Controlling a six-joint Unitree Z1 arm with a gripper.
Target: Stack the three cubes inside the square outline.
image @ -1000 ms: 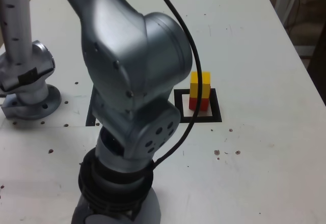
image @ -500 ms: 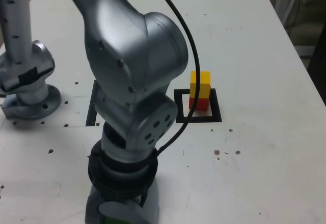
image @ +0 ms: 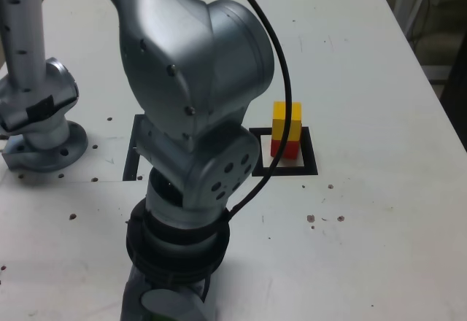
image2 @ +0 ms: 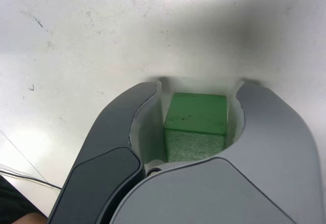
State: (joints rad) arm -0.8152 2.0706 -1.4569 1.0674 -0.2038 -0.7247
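Claw (image2: pixel 196 132) in the wrist view is drawn in narrow around the green cube (image2: pixel 196 117), one dark curved jaw on either flank; the cube sits between the jaws and back toward their root, its top face and one side face showing. Thin pale gaps can be read between the cube and the jaw linings, so whether the jaws already press on it cannot be told; no lift is evident, the white bench (image2: pixel 153 25) lying close behind the cube. Bracketing the cube on two opposite faces suits a squeeze that would keep it square for later stacking. Exterior view: the arm's large silver joint housings fill the foreground, and the claw (image: pixel 168 303) appears only as a dark mass at the bottom edge, well apart from the square outline (image: pixel 310 168), toward the exterior view's left and nearer the camera; the green cube cannot be made out with certainty there. Inside the outline the yellow cube (image: pixel 287 120) rests on the red cube (image: pixel 283 148), upright and roughly aligned, which suggests two tiers are done and the green cube is the last to be carried there. A black cable (image: pixel 281 87) runs past the stack in the picture.
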